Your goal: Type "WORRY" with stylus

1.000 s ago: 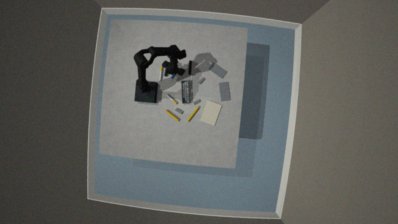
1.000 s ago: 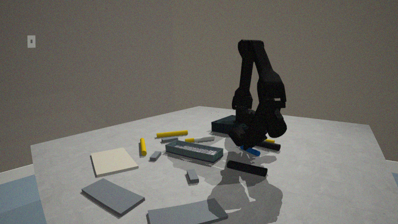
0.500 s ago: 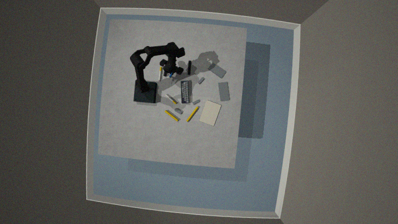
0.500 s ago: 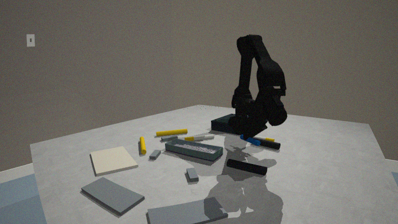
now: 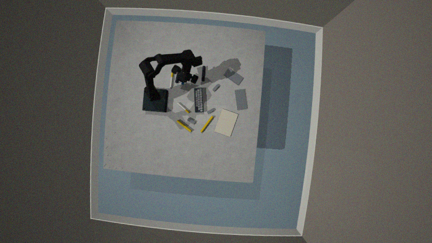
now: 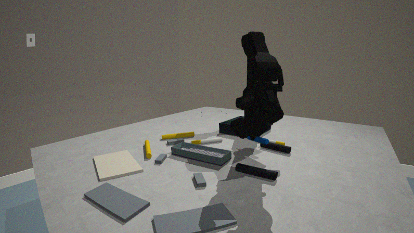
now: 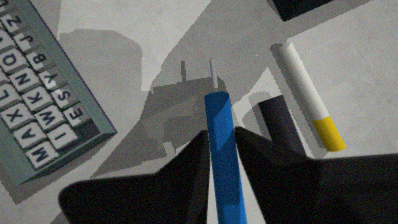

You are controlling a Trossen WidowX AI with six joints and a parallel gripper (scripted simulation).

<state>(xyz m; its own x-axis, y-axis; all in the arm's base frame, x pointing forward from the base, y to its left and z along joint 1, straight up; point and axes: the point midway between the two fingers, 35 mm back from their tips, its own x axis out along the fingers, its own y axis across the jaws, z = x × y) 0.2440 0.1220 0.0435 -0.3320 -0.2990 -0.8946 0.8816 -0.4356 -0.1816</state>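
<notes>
your black parallel-jaw gripper is clamped on the blue cylindrical stylus with a thin grey tip; in the wrist view the two dark fingers press its barrel from either side, and the barrel runs toward 12 o'clock, ending in the thin tip. the tip hangs over the grey desk surface, not over any key; its shadow lies just to the 10 o'clock side of it.

at 9 o'clock from the stylus in the wrist view you have the teal-framed keyboard with white lettered keys, set at an angle, well apart from the tip. at 2 o'clock from your gripper lies a dark navy cylinder, partly hidden behind the right finger, and just beyond it a white marker with a yellow cap, lying flat with the cap toward 5 o'clock.

in the exterior view the black arm folds down over its dark base, the blue stylus showing at its foot. a second black cylinder lies at 5 o'clock from the keyboard.

in the top view, yellow pencils and a cream notepad lie at 6 o'clock from the keyboard, and grey slabs at 3 o'clock.
</notes>
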